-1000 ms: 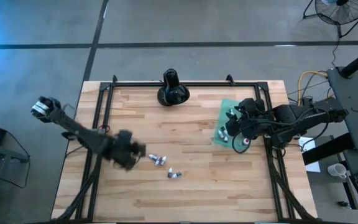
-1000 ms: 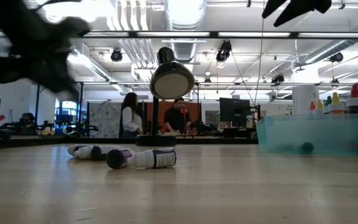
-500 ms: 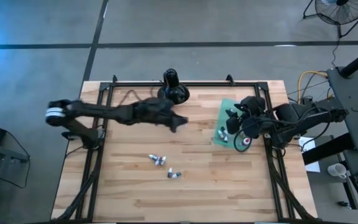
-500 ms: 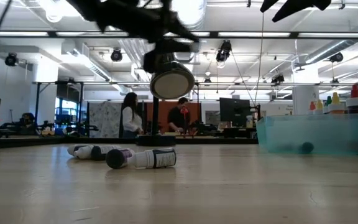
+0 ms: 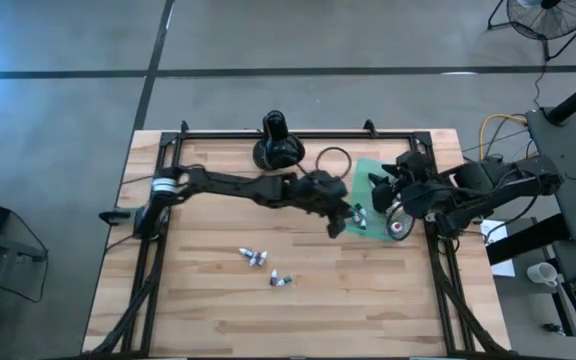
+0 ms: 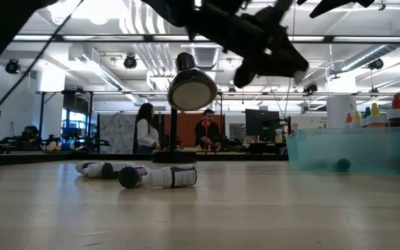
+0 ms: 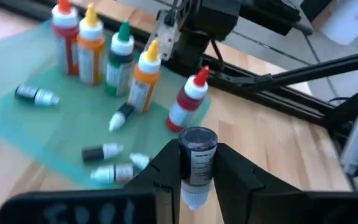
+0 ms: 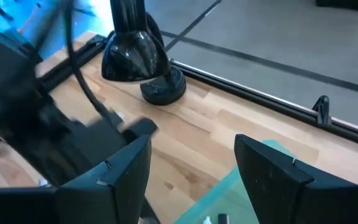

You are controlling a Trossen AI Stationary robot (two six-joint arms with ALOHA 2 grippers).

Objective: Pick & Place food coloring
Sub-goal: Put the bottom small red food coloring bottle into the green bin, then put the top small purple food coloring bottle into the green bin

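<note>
My left gripper [image 7: 197, 165] is shut on a small food coloring vial [image 7: 197, 155], white with one dark end. It hovers in the air [image 6: 269, 59] at the left edge of the teal sheet [image 5: 366, 172]. On that sheet [image 7: 17, 118] several slim droppers [image 7: 143, 78] stand upright, in red, orange and green, and several small vials [image 7: 101, 151] lie on their sides. More vials [image 5: 253, 257] lie on the wooden table. My right gripper [image 8: 191, 180] is open and holds nothing, raised over the sheet's right part [image 5: 390, 195]. My left gripper pinches the vial's labelled middle [image 7: 198, 163] between its two fingers. The vial lies along the fingers, its dark end [image 7: 197, 138] pointing away from the wrist and its white end [image 7: 194, 198] toward it. It is lifted clear of the table and the sheet.
A black bulbous long-necked object [image 5: 276, 140] stands at the table's far edge, a loop of my left arm's cable hangs in the air near it. Black rails [image 5: 298, 134] frame the tabletop. People stand in the room behind [image 6: 146, 128].
My left gripper has swung from the near left, beside the loose vials, up and across toward the table's right edge to the teal sheet. It stays shut on the vial, and its wrist has rolled on the way.
</note>
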